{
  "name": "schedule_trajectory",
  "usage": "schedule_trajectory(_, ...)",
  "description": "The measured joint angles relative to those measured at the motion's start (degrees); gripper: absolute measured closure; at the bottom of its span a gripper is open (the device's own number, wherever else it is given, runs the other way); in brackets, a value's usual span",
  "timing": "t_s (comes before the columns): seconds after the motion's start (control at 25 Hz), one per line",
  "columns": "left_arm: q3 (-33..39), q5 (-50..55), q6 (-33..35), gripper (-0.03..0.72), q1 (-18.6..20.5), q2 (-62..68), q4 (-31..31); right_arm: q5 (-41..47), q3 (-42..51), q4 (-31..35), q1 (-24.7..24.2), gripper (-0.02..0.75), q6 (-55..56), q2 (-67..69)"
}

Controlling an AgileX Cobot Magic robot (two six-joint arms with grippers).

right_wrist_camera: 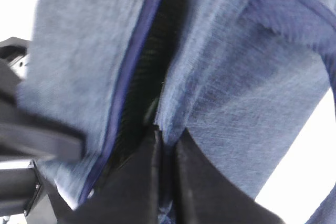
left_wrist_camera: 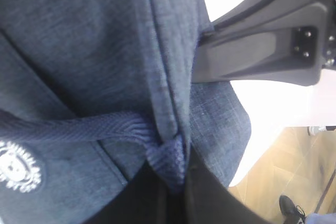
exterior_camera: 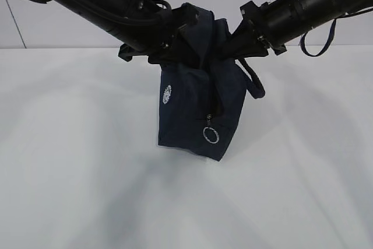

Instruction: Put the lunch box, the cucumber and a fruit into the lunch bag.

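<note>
The dark navy lunch bag [exterior_camera: 198, 115] hangs between my two arms, its top pinched from both sides. My left gripper [exterior_camera: 175, 44] is shut on the bag's top edge where a woven handle strap [left_wrist_camera: 79, 129] bunches up, seen close in the left wrist view as the left gripper [left_wrist_camera: 176, 182]. My right gripper [exterior_camera: 232, 42] is shut on the fabric beside the zipper slit [right_wrist_camera: 152, 66], seen close as the right gripper [right_wrist_camera: 167, 148]. A silver ring pull [exterior_camera: 210, 136] dangles on the front, and a round white logo [exterior_camera: 166, 94] faces left. The lunch box, the cucumber and the fruit are out of view.
A plain white table [exterior_camera: 76, 161] spreads below the bag, with a white wall behind. One loop handle [exterior_camera: 254, 84] droops on the bag's right side. A loose dark strap [exterior_camera: 317, 42] hangs from the right arm. Wood floor [left_wrist_camera: 283, 171] shows past the table's edge.
</note>
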Motion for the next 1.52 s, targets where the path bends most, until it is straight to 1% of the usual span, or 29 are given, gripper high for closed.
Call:
schedule_trajectory(0.12,0.0,0.3,-0.4,0.696,0.0,0.0,0.3,0.1,0.0,-0.6,0.0,0.717,0.1,0.0)
schedule_trajectory(0.2,0.0,0.4,-1.9,0.696,0.0,0.0,1.7,0.1,0.0,-0.7,0.0,0.713,0.3,0.0)
schedule_trajectory(0.32,0.0,0.4,-4.2,0.688,0.0,0.0,4.4,0.1,0.0,-0.9,0.0,0.684,0.6,0.0)
schedule_trajectory(0.44,0.0,0.9,-5.4,0.653,0.0,0.0,5.8,0.1,0.0,-0.8,0.0,0.633,0.9,0.0)
schedule_trajectory(0.56,0.0,1.4,-5.7,0.58,0.0,0.0,5.9,0.4,0.0,-0.4,0.0,0.577,0.9,0.0)
schedule_trajectory(0.68,0.0,1.7,-5.7,0.459,0.0,0.0,5.9,0.4,0.0,0.0,0.0,0.531,0.9,-0.1)
schedule_trajectory(0.76,0.0,1.9,-5.7,0.376,0.0,0.0,5.9,0.4,0.0,0.2,0.0,0.514,0.9,-0.1)
schedule_trajectory(0.88,0.0,2.4,-5.9,0.321,0.0,0.0,6.6,0.4,0.0,0.6,0.0,0.505,0.9,-0.4)
schedule_trajectory(1.16,0.0,2.8,-7.5,0.305,0.0,-2.7,13.3,-0.1,0.0,1.0,0.0,0.505,0.9,-4.8)
schedule_trajectory(1.36,0.0,1.8,-7.5,0.305,0.0,-8.1,18.7,-5.9,0.0,1.0,0.0,0.505,0.9,-12.6)
schedule_trajectory(1.52,0.0,0.9,-7.5,0.305,0.0,-12.8,23.9,-11.2,0.0,-2.3,0.0,0.505,0.9,-21.3)
